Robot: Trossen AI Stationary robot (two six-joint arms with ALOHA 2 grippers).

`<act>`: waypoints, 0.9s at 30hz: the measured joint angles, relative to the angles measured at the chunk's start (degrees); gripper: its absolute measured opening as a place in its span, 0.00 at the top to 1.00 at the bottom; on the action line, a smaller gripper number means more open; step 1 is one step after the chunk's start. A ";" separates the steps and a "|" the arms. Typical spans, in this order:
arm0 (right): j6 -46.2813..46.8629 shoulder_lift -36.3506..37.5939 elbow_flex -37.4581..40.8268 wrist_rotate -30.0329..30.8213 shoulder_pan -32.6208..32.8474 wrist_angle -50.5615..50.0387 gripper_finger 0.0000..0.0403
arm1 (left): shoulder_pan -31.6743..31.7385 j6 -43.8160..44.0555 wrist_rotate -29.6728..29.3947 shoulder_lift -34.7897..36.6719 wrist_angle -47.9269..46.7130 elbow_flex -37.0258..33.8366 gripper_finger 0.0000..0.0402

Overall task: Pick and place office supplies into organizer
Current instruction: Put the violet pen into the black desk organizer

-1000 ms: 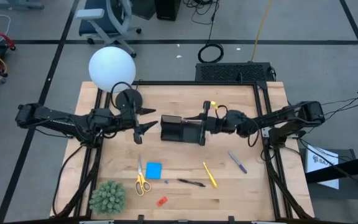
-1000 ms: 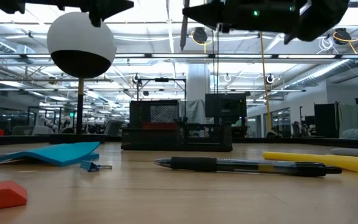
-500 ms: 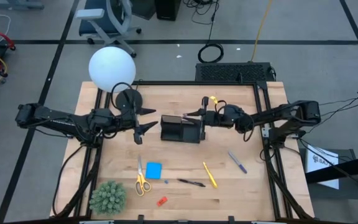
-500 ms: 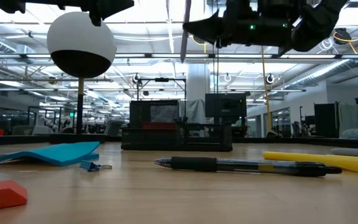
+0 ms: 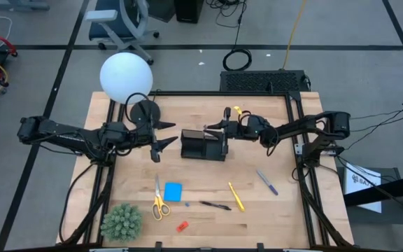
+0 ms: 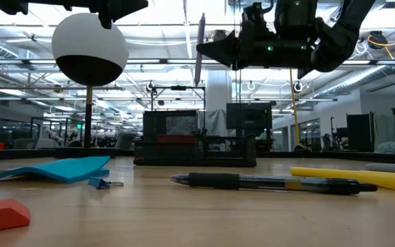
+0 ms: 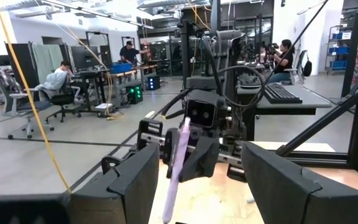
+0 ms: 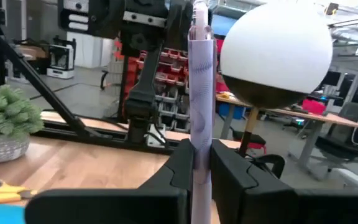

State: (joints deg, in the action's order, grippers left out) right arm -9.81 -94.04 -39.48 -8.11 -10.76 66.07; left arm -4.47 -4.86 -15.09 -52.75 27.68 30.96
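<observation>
My right gripper (image 5: 214,130) is shut on a pale purple pen (image 8: 201,74), which stands upright above the black organizer (image 5: 203,145). In the low view the pen (image 6: 199,41) hangs well above the organizer (image 6: 194,140). My left gripper (image 5: 164,134) is open, left of the organizer, and touches nothing. On the near table lie the yellow-handled scissors (image 5: 159,203), blue note pad (image 5: 173,192), black pen (image 5: 215,206), yellow pen (image 5: 236,197), bluish-purple pen (image 5: 267,182) and red piece (image 5: 182,226). My right gripper pinches the pale purple pen around its middle (image 8: 201,146) between its two fingers (image 8: 178,163). The fingers come level from the table's right and lie across the pen. The pen is upright and lifted clear, over the organizer.
A white globe lamp (image 5: 126,77) with a round black base (image 5: 144,110) stands at the far left, close to my left gripper. A green spiky plant (image 5: 122,222) sits at the near left corner. A small binder clip (image 6: 105,183) lies by the note pad.
My right gripper has shifted a little toward the table's far edge above the organizer and turned at the wrist. The pen has stayed in its hold, upright, and has come slightly lower.
</observation>
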 joint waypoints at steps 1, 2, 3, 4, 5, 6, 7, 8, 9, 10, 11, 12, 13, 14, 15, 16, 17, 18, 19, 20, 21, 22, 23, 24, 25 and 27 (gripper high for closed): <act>0.18 -0.55 0.00 -0.23 -0.17 0.72 0.94 | 0.00 0.00 -0.01 0.00 0.00 0.00 0.42; 0.50 -1.21 0.00 -0.81 -0.34 1.58 0.94 | 0.00 0.00 -0.01 0.00 0.00 0.00 0.42; 0.86 -1.97 0.00 -1.26 -0.57 2.30 0.94 | 0.00 -0.02 -0.01 0.00 0.00 0.00 0.42; 1.21 -2.78 0.00 -1.36 -0.80 2.91 0.94 | 0.00 -0.02 -0.01 0.00 0.00 0.00 0.42; 1.43 -3.50 0.00 -1.38 -0.94 3.27 0.94 | 0.00 -0.02 -0.01 0.00 0.00 0.00 0.42; 1.47 -4.27 0.00 -1.32 -1.15 4.12 0.94 | 0.00 -0.02 -0.01 0.00 0.00 0.00 0.42; 1.63 -4.97 0.00 -1.32 -1.33 5.07 0.94 | 0.00 -0.02 -0.01 0.00 0.00 0.00 0.42; 1.90 -5.63 0.00 -1.38 -1.61 5.94 0.94 | 0.00 -0.02 -0.01 0.00 -0.01 0.00 0.42; 2.37 -6.34 0.00 -1.54 -1.85 6.86 0.94 | 0.00 -0.02 0.01 0.00 -0.01 0.00 0.42; 2.82 -7.07 0.00 -2.16 -2.14 7.43 0.94 | 0.00 -0.02 0.00 0.00 0.00 0.00 0.42; 3.12 -7.82 0.00 -2.74 -2.48 7.70 0.94 | 0.00 -0.02 -0.01 0.00 0.00 0.00 0.42; 3.36 -8.58 0.00 -2.68 -2.71 8.16 0.94 | 0.00 -0.04 -0.01 0.00 0.00 0.00 0.42; 3.75 -9.28 0.00 -2.67 -2.90 8.69 0.94 | 0.00 -0.04 -0.01 0.00 -0.01 0.00 0.42; 4.24 -9.98 0.00 -2.69 -3.17 9.38 0.94 | 0.00 -0.04 -0.01 0.00 0.00 0.00 0.42; 4.68 -10.71 -0.02 -2.67 -3.42 10.00 0.94 | 0.00 -0.04 -0.01 0.00 0.00 0.00 0.42; 4.93 -11.42 -0.04 -2.68 -3.58 10.59 0.94 | 0.00 -0.04 -0.01 0.00 0.00 0.00 0.42; 5.08 -12.05 -0.06 -2.67 -3.73 10.64 0.94 | 0.00 -0.04 -0.01 0.00 -0.02 0.00 0.42; 5.12 -12.69 -0.07 -2.70 -3.89 10.85 0.94 | 0.00 -0.04 -0.01 0.00 -0.01 0.00 0.42; 5.41 -13.27 -0.07 -2.70 -3.93 11.22 0.94 | 0.01 -0.04 0.01 0.00 0.00 0.00 0.42; 5.90 -13.84 -0.07 -2.70 -4.10 11.96 0.94 | 0.00 -0.04 -0.01 0.00 0.00 0.00 0.42; 6.44 -14.34 -0.07 -2.70 -4.20 12.79 0.94 | 0.00 -0.04 0.00 0.00 0.00 0.00 0.42; 7.04 -14.84 -0.07 -2.70 -4.26 13.57 0.94 | 0.00 -0.04 -0.01 0.00 0.00 0.00 0.42; 7.51 -15.31 -0.07 -2.70 -4.34 14.13 0.94 | 0.00 -0.04 -0.01 0.00 0.00 0.00 0.42; 7.64 -15.63 -0.09 -2.70 -4.45 14.07 0.94 | 0.00 -0.04 0.01 0.00 0.00 0.00 0.42; 7.66 -15.93 -0.09 -2.70 -4.54 13.89 0.94 | 0.00 -0.04 -0.01 0.00 0.00 0.00 0.42; 7.96 -16.48 -0.09 -2.70 -4.55 13.94 0.94 | 0.00 -0.04 -0.01 0.00 -0.01 0.00 0.42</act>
State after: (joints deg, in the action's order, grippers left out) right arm -1.85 -110.53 -39.57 -10.81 -15.31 80.01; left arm -4.47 -4.91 -15.09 -52.75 27.67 30.96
